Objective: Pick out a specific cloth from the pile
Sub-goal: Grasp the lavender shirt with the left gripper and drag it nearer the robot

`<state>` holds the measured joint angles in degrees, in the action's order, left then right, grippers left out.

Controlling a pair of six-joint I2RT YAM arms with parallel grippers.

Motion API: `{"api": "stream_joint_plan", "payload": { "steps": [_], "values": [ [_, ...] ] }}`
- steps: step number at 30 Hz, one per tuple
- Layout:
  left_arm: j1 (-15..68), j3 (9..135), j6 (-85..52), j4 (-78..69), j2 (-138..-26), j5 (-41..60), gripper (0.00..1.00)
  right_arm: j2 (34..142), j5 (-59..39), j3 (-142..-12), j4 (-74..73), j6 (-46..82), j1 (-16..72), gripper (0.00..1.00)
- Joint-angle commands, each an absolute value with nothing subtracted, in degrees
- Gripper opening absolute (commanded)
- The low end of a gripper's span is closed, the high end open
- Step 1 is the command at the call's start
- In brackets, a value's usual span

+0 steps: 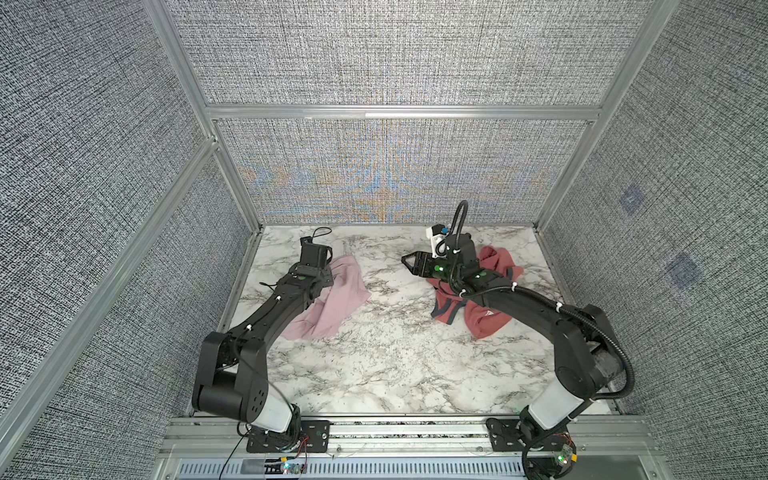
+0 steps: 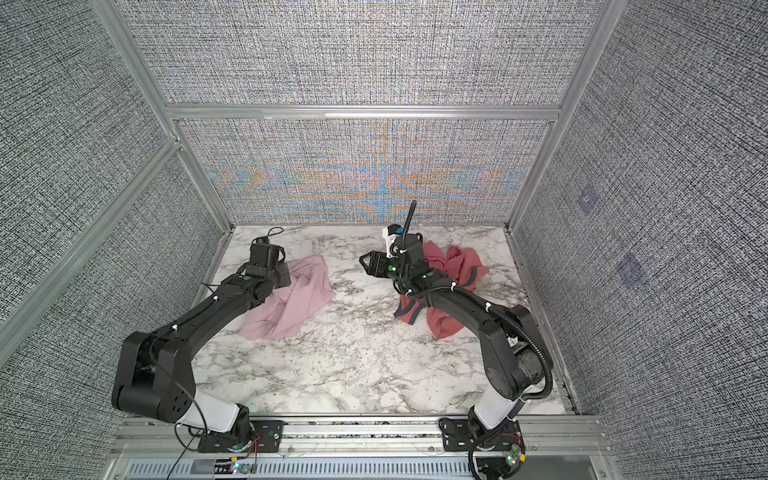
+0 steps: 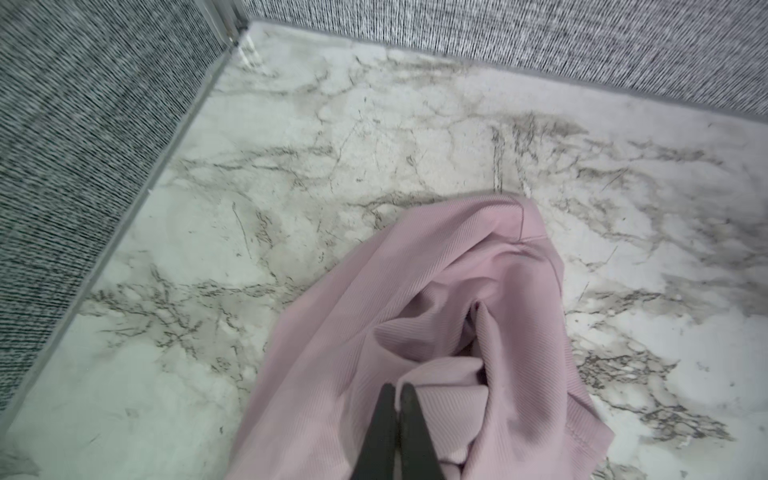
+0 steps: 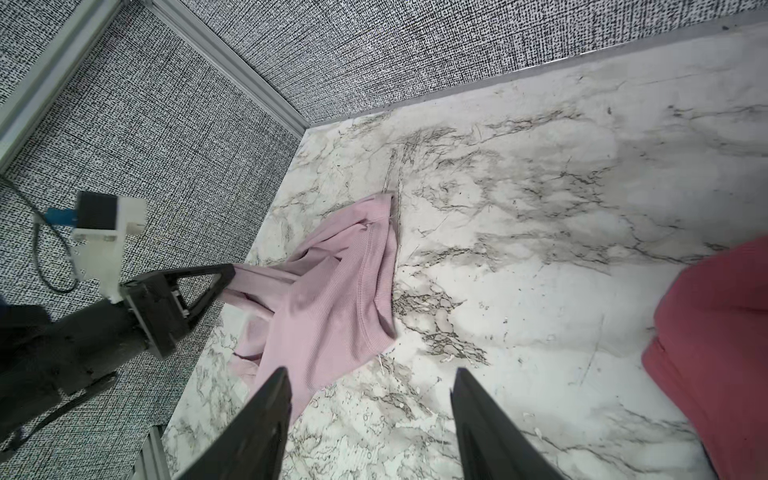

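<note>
Here the left wrist view shows what neither top view can: the left gripper point(image 3: 397, 395) has its two dark fingers pressed together on a raised fold of the cloth point(image 3: 415, 316), the pale lilac-pink ribbed fabric bunching up around the tips. In both top views the left arm's wrist hides that pinch; only the cloth point(image 1: 332, 299) spreading out on the marble table point(image 1: 374, 365) beside the arm is visible, at the left side of the table toward the back wall.

The right wrist view gives the same grip from the side: the left gripper point(image 4: 226, 274) sits clamped on a stretched corner of the cloth point(image 4: 328, 303), with the rest draping down to the tabletop. That view also shows the right gripper point(image 4: 370, 382) with its two fingers standing well apart and nothing between them, hovering over bare marble between the cloth and the pile point(image 4: 719, 345), of which only a coral-red edge appears.

A top view shows the whole pile point(image 2: 453, 274) at the right side of the table, well apart from the cloth point(image 2: 295, 299), with dark grey-blue bands at its near edge and the right arm crossing over it; the right gripper point(image 2: 365, 262) points toward the table's middle.

Counted: one pale cloth, one coral-red heap, two arms, two grippers.
</note>
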<state>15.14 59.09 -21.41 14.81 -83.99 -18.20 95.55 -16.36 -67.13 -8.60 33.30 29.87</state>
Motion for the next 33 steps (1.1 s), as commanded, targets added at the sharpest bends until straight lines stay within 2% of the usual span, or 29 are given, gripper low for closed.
{"api": "stream_joint_plan", "payload": {
  "steps": [1, 8, 17, 22, 27, 33],
  "values": [
    [15.14, 59.25, -20.21, 15.34, -79.47, -22.74, 0.00, 94.91, -16.26, -66.97, -10.28, 33.87, 29.71, 0.63],
    [15.12, 67.28, -15.84, 20.03, -73.49, -24.95, 0.00, 94.66, -16.00, -66.81, -10.44, 33.97, 29.55, 0.63],
    [15.03, 83.95, -10.33, 27.86, -76.76, -26.16, 0.00, 94.45, -16.26, -65.84, -11.16, 34.63, 29.53, 0.63],
    [15.12, 84.79, -12.63, 25.81, -79.30, -15.74, 0.00, 94.10, -15.67, -64.98, -10.82, 34.46, 29.45, 0.63],
    [15.29, 77.74, -15.67, 14.94, -81.40, -2.74, 0.00, 93.28, -14.98, -63.52, -10.55, 34.54, 29.18, 0.62],
    [15.21, 76.47, -18.27, 8.52, -88.83, 0.26, 0.00, 92.13, -14.27, -61.87, -10.06, 34.47, 28.85, 0.62]
  ]
}}
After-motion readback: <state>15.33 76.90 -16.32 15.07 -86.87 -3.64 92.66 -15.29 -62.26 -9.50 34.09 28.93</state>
